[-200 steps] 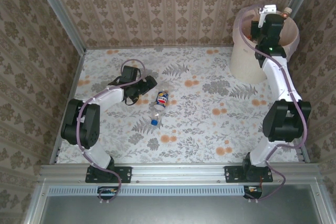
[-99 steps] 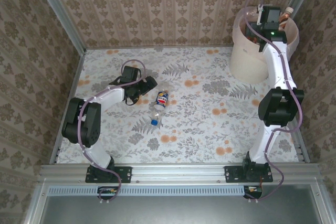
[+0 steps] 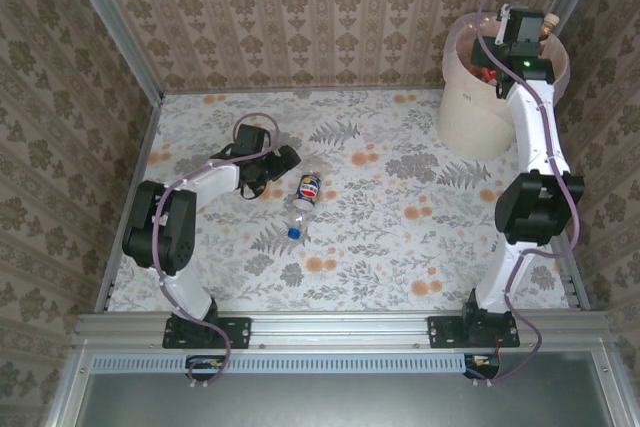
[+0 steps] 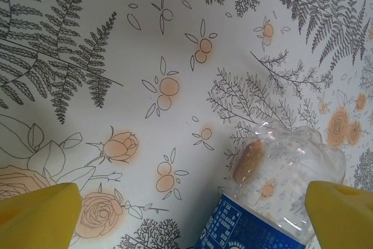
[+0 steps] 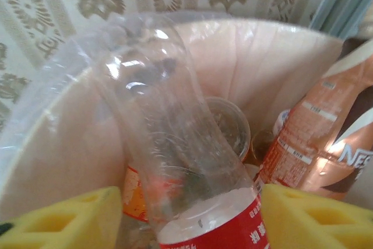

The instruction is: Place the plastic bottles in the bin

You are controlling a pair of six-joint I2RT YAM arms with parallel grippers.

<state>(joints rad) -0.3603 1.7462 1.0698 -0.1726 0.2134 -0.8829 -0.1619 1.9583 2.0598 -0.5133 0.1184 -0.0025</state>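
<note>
Red-labelled bottle (image 5: 175,144) is aimed base-first into the bin (image 5: 52,150) from the right hand (image 5: 192,205), grip not discernible. The left hand (image 4: 192,217) is spread wide facing the blue-labelled bottle (image 4: 274,196), ready for pickup.

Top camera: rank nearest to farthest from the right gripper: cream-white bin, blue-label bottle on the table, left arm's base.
1. cream-white round bin, far right corner, under the right gripper.
2. clear plastic bottle with a blue label, lying mid-table.
3. left arm's base, near left edge.
</note>
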